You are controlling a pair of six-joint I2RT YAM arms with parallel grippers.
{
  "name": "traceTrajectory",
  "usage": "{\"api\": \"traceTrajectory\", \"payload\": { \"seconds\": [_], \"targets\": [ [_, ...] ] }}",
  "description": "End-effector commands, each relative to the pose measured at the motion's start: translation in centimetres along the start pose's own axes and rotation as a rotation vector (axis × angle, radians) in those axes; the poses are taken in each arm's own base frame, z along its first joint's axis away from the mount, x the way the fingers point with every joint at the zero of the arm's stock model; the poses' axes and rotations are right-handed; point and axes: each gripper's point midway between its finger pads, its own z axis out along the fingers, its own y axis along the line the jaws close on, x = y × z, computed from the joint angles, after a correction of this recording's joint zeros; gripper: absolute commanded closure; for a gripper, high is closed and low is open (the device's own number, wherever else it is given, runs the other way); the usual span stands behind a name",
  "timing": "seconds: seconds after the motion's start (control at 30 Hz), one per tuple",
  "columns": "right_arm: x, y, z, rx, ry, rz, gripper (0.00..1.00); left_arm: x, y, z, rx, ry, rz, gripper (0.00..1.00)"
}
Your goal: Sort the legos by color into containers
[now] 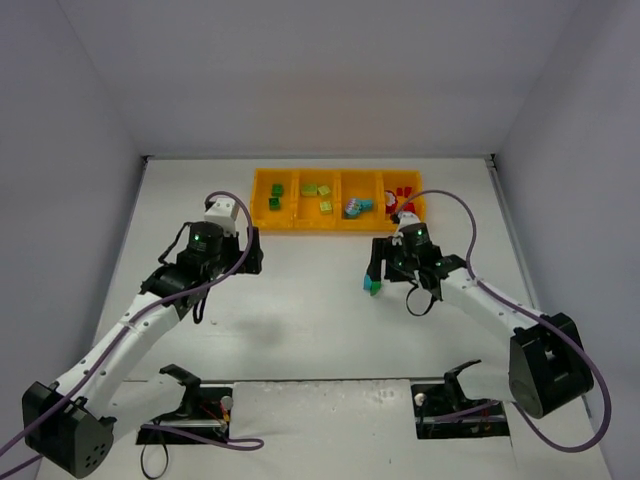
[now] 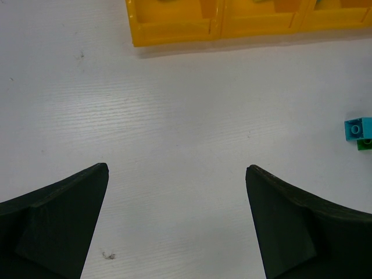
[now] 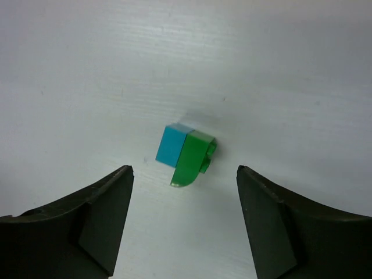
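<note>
White table (image 1: 300, 320), pale bare walls around; teal brick (image 3: 171, 145) and green wedge piece (image 3: 195, 157) lie touching on it, short of tray (image 1: 300, 226), unsorted; right gripper (image 3: 183, 170) hangs over pair, jaws apart, gripping nothing, likely placed for pickup; left gripper (image 2: 177, 167) spread wide over bare table near tray, empty, probably parked clear.

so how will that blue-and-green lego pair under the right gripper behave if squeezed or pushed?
Probably rigid and light: the blue-and-green pair looks like hard plastic. Likely slides, not rolls, on the smooth table, though the rounded edge of the green half might let it tip. An off-centre squeeze may split the two; how firmly they're joined isn't visible.
</note>
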Motion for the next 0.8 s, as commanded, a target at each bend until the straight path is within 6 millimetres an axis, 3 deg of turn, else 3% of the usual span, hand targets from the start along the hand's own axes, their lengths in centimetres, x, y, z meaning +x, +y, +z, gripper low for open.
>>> {"api": "traceTrajectory", "payload": {
  "seconds": [0.0,0.17,0.47,0.77],
  "targets": [
    [-0.2,1.2,-0.8,-0.035,-0.054,0.066,0.30,-2.3,-0.6,0.2,0.025,-0.069,-0.016,0.03],
    [1.0,1.4,-0.4,-0.004,-0.036,0.083,0.31,-2.2,-0.9,0.3,0.039,-0.062,-0.017,0.03],
    [3.0,1.8,0.9,0.058,0.015,0.080,0.47,-2.1,-0.9,0.2,0.038,-0.056,-0.009,0.03],
    [3.9,0.5,1.7,0.175,0.030,0.109,0.50,-1.9,-1.0,0.4,0.043,-0.043,-0.010,0.03]
  ]
}}
